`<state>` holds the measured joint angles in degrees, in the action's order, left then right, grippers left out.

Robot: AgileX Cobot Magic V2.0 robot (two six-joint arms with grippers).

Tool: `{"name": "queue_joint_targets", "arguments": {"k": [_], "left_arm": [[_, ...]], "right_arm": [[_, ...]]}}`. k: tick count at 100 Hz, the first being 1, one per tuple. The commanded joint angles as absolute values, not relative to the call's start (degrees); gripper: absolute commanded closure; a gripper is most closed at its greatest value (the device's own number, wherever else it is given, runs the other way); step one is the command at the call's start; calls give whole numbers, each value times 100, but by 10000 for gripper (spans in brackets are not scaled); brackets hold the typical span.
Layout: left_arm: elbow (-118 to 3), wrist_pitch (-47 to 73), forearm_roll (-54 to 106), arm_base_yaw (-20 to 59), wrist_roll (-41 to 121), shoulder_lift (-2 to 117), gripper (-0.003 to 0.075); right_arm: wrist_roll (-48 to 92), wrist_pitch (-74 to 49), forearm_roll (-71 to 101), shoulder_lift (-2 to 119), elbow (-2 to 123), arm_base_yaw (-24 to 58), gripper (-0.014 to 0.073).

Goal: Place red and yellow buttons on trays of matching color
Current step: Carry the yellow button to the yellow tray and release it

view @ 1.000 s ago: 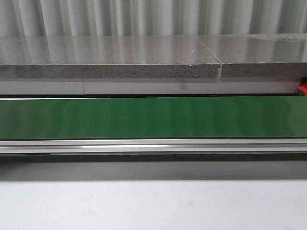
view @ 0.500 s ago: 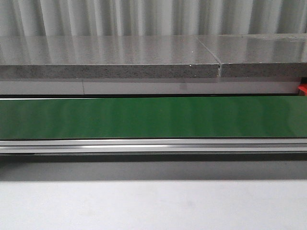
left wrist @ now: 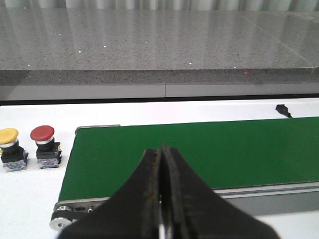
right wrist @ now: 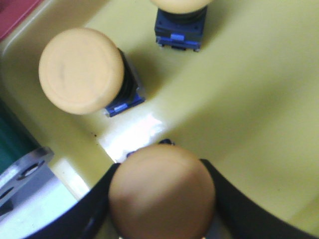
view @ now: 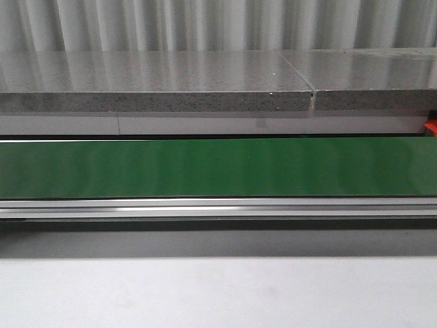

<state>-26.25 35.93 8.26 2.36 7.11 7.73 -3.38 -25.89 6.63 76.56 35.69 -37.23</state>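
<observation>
In the right wrist view my right gripper [right wrist: 162, 199] is shut on a yellow button [right wrist: 162, 191], held just over the yellow tray [right wrist: 249, 99]. Two more yellow buttons stand in that tray: one [right wrist: 81, 69] close by and one [right wrist: 180, 15] cut by the frame edge. A strip of the red tray [right wrist: 15, 12] shows at a corner. In the left wrist view my left gripper [left wrist: 161, 164] is shut and empty above the green belt [left wrist: 199, 149]. A yellow button [left wrist: 8, 144] and a red button [left wrist: 43, 142] stand on the white table beyond the belt's end. No gripper shows in the front view.
The green conveyor belt [view: 218, 167] runs across the front view with a metal rail [view: 218, 207] in front. A grey stone shelf [view: 157, 82] lies behind it. A small orange-red object [view: 431, 127] peeks in at the right edge. A black plug [left wrist: 283, 109] lies on the table.
</observation>
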Motion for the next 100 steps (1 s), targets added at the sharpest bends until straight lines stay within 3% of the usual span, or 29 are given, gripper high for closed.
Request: {"name": "queue_joint_targets", "arguments": {"k": [1,56,64,75,84,100], "left_arm": [[-2761,3179,914,281,703,848,741],[-2761,3179,914,281,703,848,741],[-2761,3179,914,281,703,848,741],[-2761,3179,914,281,703,848,741],[-2761,3179,914,281,703,848,741],[-2761,3179,914,281,703,848,741]], "right_arm": [[-332,-2290,585,7533,3694,-3772,430],[-332,-2070,562,7902,3694,-3772,417],[-327,-2070,562,7902,3694,-3772,350],[-327,-2064,562,7902,3694,-3772,165],[-327,-2045,562,7902,3694,-3772,66],[-327,-2001,562,7875,3694,-3772,32]]}}
